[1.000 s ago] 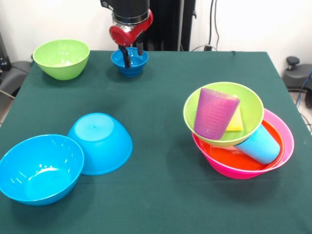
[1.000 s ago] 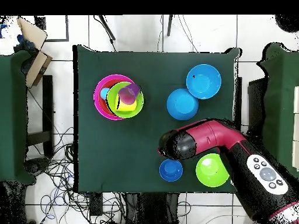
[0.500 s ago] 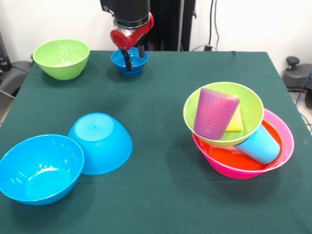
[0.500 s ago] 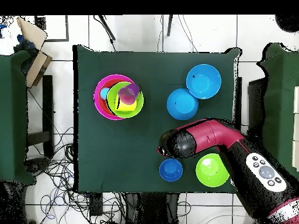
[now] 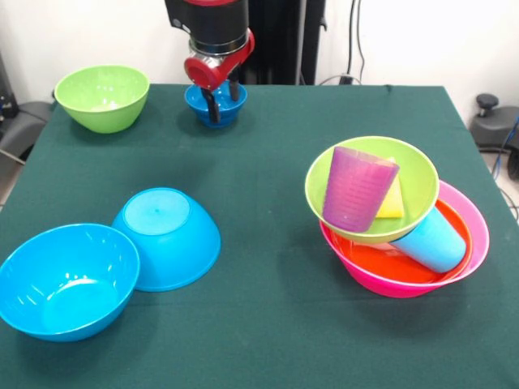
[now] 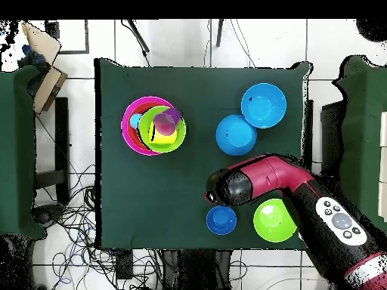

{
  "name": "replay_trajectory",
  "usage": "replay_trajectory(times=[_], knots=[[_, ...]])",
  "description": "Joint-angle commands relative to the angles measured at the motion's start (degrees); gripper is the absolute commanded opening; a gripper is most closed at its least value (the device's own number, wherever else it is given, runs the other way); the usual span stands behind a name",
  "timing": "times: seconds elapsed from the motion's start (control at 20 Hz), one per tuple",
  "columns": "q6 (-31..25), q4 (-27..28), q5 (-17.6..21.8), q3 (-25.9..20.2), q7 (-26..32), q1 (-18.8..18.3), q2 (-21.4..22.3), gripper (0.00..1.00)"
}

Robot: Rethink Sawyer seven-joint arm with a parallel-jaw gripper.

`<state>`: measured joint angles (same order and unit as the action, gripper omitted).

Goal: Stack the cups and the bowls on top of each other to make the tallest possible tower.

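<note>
I'm hovering the gripper (image 5: 217, 104) right at the small dark-blue bowl (image 5: 216, 103) by the far table edge, and honestly can't tell whether it's gripping anything. The tower (image 5: 397, 227) is sitting well apart: pink bowl (image 5: 478, 231), orange bowl, lime bowl (image 5: 422, 174), with the purple cup (image 5: 355, 188) leaning inside.

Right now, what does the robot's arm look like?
The arm is chunky and rounded, dark red with black sections. From above, a grey oval panel with small round buttons sits on a black part. At its tip, a shiny red collar carries the gripper, which has thin black fingers.
</note>
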<state>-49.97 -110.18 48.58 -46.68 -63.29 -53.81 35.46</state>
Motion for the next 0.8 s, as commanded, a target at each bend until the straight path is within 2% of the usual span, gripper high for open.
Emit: replay_trajectory(times=[0.05, 0.8], knots=[[1.17, 1.90, 5.68, 3.27, 6.02, 1.78, -2.32, 1.00], [1.51, -1.79, 7.77, 3.17, 9.04, -3.35, -0.45, 1.00]])
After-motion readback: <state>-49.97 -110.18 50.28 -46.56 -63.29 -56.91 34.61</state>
